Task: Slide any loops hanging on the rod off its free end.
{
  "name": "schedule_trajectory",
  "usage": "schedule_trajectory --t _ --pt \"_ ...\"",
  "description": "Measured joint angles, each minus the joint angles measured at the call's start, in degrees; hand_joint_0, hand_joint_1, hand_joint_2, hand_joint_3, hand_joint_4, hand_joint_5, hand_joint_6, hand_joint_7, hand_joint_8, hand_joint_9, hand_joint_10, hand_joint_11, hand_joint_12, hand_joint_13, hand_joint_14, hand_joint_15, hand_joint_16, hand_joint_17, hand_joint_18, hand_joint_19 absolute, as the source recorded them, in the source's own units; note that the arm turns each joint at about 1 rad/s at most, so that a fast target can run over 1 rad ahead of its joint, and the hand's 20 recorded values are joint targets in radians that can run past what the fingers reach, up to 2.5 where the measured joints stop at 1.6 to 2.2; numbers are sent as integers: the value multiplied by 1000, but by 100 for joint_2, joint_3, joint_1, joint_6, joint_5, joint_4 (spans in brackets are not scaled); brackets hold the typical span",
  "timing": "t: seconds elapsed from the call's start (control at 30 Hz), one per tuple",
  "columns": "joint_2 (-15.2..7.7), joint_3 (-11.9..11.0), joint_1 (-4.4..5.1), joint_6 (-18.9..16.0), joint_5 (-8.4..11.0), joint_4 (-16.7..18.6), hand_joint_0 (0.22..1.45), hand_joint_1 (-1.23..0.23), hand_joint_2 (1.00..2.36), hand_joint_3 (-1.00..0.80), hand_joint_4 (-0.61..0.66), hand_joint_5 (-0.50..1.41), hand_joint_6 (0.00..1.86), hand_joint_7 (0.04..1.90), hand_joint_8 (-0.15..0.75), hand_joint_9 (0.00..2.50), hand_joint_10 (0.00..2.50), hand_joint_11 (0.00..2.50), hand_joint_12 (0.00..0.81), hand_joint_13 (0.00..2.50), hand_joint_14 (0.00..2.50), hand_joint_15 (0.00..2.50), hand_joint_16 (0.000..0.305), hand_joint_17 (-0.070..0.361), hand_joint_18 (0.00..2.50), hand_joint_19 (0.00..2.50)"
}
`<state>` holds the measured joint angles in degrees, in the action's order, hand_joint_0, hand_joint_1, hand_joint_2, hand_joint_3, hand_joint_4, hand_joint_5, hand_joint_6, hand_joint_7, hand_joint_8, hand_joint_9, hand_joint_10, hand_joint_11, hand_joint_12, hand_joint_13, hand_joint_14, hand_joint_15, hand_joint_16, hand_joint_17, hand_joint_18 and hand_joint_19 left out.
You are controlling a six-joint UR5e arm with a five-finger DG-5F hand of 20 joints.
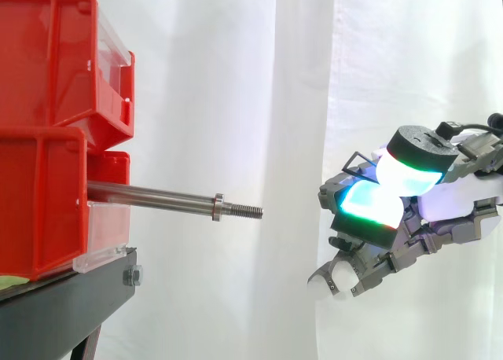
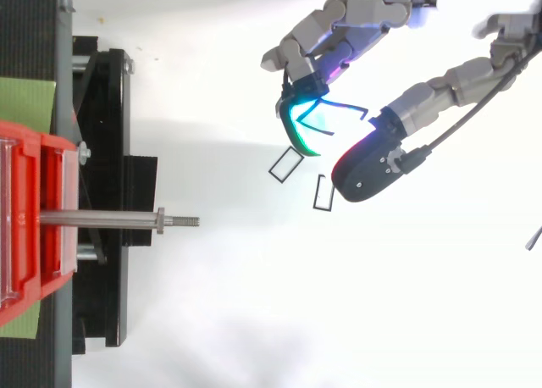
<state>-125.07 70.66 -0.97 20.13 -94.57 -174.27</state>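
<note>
We see the robot's multi-fingered grey hand with glowing pads (image 1: 428,218) hanging in open air before the white curtain (image 1: 236,77). Its fingers (image 2: 334,28) are apart and loosely bent, and we make out a thin black loop held between them and the thumb. The pads face each other, which we read as a grip on the loop, not a pose ready to reach in.

The task's thing, the straight bare-metal rod (image 1: 153,195), lies well apart from the fingertips, out beyond them in the direction they point. It juts level from the lower of the stacked red plastic bins (image 1: 43,132) on the black stand (image 1: 71,305). That mounting leaves one end fixed and the other free, so anything hung on it can only leave toward the fingers. Near that free end sit a small metal collar (image 1: 218,207) and a short threaded tip (image 1: 245,211), the part of the rod nearest the fingers.

From the side, the tip is at about the height of the cyan pad. From above, the rod's line passes to one side of the fingertips, so they are not lined up on it.

We see no loop anywhere along the rod, from bin to tip. Our judgement is that nothing is left to slide off, which would explain why the fingers are so far from it.
</note>
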Motion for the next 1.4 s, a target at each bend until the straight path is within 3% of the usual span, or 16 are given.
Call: schedule_trajectory --t 0.27,1.4 --pt "3 0 1 0 0 3 647 -646 1012 -335 137 -235 837 1327 315 686 0 23 262 328 0 0 39 89 144 0" --pt "1 0 0 0 0 1 643 -617 1013 -320 169 -240 844 1350 316 690 0 80 263 346 0 0 39 88 144 0"
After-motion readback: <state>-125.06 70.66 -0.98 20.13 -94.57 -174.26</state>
